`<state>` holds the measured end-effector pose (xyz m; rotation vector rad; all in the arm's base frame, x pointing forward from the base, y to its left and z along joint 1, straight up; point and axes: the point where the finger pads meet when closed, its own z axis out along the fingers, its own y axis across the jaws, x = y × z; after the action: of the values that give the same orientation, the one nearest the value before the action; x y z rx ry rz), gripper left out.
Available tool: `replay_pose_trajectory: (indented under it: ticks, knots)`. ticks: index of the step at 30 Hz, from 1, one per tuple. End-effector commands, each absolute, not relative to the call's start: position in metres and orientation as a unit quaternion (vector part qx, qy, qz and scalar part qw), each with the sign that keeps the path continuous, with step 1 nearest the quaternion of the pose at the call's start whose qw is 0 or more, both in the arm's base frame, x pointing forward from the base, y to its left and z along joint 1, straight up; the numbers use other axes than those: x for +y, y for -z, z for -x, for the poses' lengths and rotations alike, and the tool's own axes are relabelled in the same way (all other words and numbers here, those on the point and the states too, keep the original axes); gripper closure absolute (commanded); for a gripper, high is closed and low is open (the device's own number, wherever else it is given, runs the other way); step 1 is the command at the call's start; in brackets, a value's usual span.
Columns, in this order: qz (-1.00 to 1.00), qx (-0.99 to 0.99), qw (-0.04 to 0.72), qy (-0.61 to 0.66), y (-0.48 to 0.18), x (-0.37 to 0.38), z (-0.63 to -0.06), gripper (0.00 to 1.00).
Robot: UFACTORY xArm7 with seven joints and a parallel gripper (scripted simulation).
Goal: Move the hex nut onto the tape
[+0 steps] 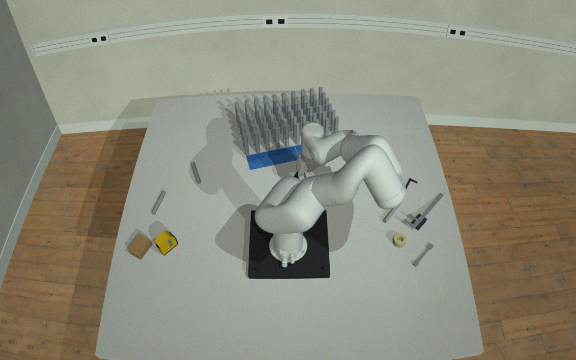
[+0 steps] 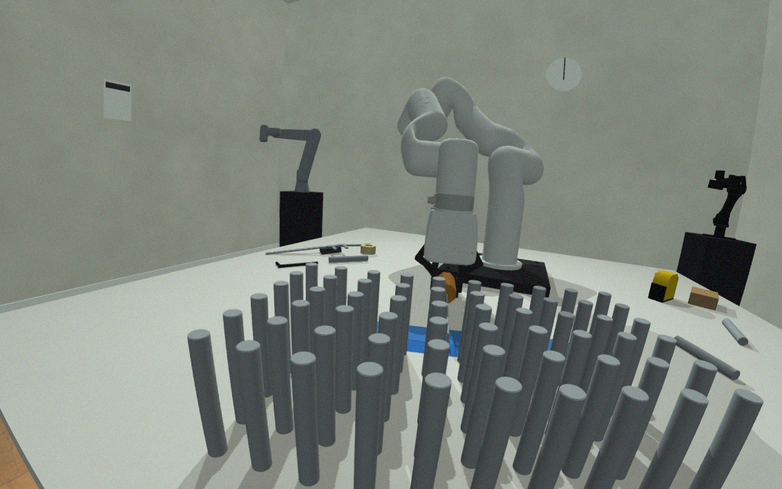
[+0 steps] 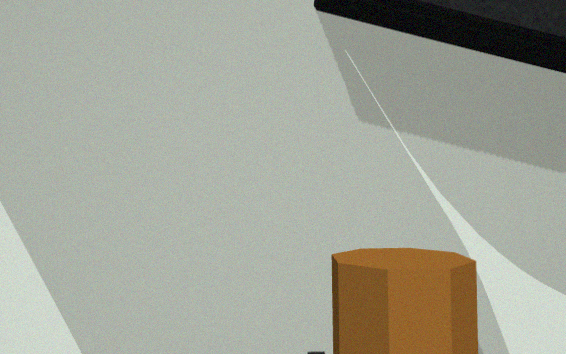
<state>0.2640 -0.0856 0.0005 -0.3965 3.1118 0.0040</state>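
My gripper (image 2: 447, 275) is shut on the hook pick's orange-brown handle (image 2: 450, 286), low over the table on the base side of the blue tape strip (image 1: 274, 156). The handle fills the lower right of the wrist view (image 3: 404, 300). In the top view my arm hides the gripper; a thin grey shaft (image 1: 294, 150) shows over the strip's middle. The upright grey spacers (image 1: 284, 118) stand in a dense block just beyond the strip, which also shows between them (image 2: 418, 338). I cannot see the hex nut in any view.
Two loose spacers (image 1: 195, 172) (image 1: 158, 201) lie at the left, with a cardboard box (image 1: 139, 246) and a yellow box (image 1: 165, 241). At the right are an Allen key (image 1: 411, 180), a caliper (image 1: 420, 214), a tape roll (image 1: 399, 238) and a bolt (image 1: 422, 253). My black base plate (image 1: 289, 250) is behind.
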Motion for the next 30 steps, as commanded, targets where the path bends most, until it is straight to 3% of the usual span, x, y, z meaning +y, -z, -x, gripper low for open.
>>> replay_pose_trajectory:
  ticks: [1,30]
  knots:
    - [0.127,0.992,0.003,-0.001,-0.001,-0.086,-0.265,1.00]
    - [0.127,0.992,0.003,0.000,-0.018,-0.086,-0.265,1.00]
